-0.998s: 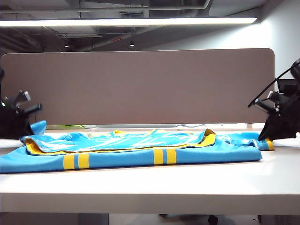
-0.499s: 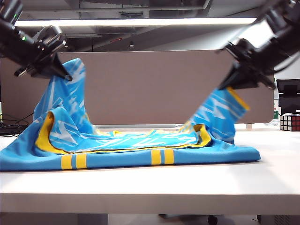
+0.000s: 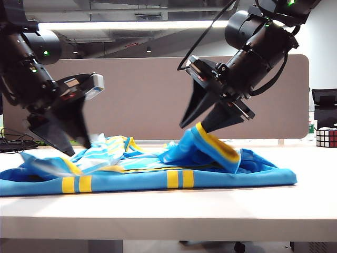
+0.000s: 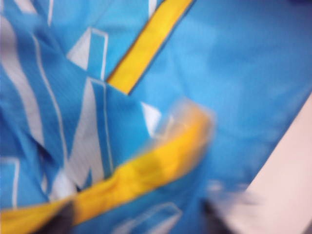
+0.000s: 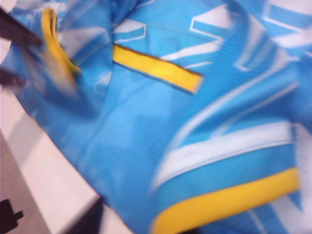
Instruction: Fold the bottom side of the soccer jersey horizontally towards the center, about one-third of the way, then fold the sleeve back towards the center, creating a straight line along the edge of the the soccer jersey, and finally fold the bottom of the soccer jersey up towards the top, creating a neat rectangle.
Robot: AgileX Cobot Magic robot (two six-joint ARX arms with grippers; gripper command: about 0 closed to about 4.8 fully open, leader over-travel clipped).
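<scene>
Cables point(image 3: 13, 142) trail along the far left of the white table point(image 3: 168, 211), behind our left arm. We see the left gripper point(image 3: 75, 143) hanging low over the left part of the soccer jersey point(image 3: 158, 176), its dark fingers pointing down with a gap between them; the cloth under it is smeared with motion, and we cannot tell whether any of it is pinched. In our left wrist view the jersey point(image 4: 234, 73) fills the picture, a yellow band crossing blue and white fabric, too blurred to show the jaws.

We find the jersey lying flat across the table, its near fold showing two pairs of yellow bars point(image 3: 180, 178). Behind stands a grey partition point(image 3: 152, 95).

Toward the right, the right gripper point(image 3: 202, 125) hangs above a raised fold with a yellow-banded edge point(image 3: 218, 145). Its fingers are spread apart, and the upper end of the fold touches their tips; we cannot tell whether they grip it. Our right wrist view shows blurred shirt point(image 5: 146, 126), some white table top and dark fingertips.

A puzzle cube point(image 3: 326, 137) sits at the far right.
</scene>
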